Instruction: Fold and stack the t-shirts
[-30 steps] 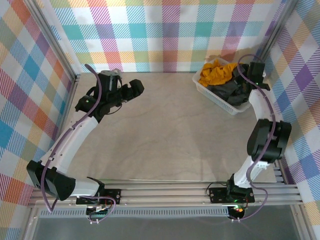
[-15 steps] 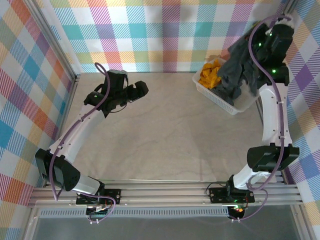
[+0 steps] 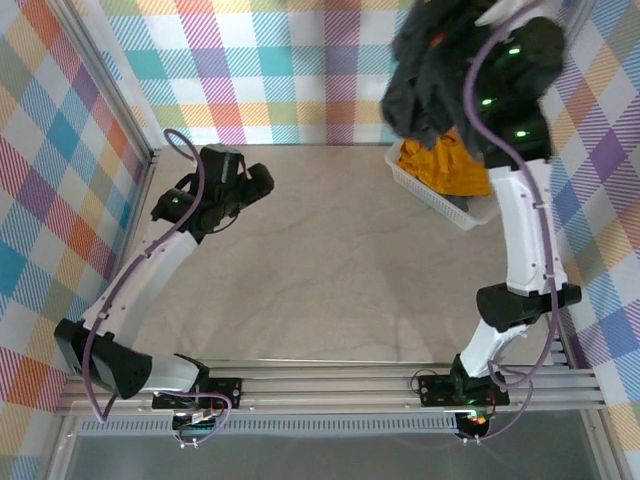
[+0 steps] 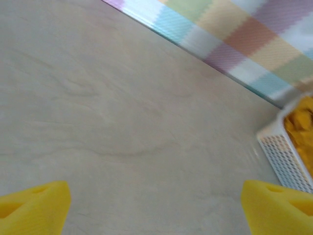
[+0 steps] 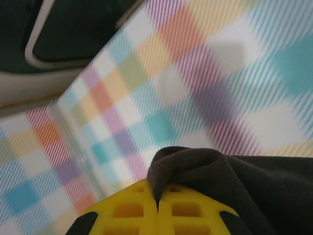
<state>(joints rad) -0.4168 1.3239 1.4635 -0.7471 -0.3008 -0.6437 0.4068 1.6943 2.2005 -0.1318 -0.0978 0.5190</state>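
Observation:
My right gripper (image 5: 157, 196) is shut on a fold of the black t-shirt (image 5: 234, 181). In the top view the raised right arm holds the black t-shirt (image 3: 428, 75) high in the air, hanging bunched above the back right of the table. The mustard yellow t-shirt (image 3: 445, 165) lies crumpled in the white basket (image 3: 432, 197). My left gripper (image 3: 256, 181) hovers over the back left of the table, open, its yellow fingertips (image 4: 34, 205) far apart with bare table between them. The left wrist view catches the basket (image 4: 283, 154) and the yellow t-shirt (image 4: 301, 122) at its right edge.
Checked walls close in the back and both sides of the table (image 3: 330, 270). A metal rail (image 3: 330, 385) runs along the near edge by the arm bases. The basket stands at the back right corner.
The right arm has lifted the black t-shirt up out of the basket and swung it higher and leftward. The left gripper shifted a little, staying open.

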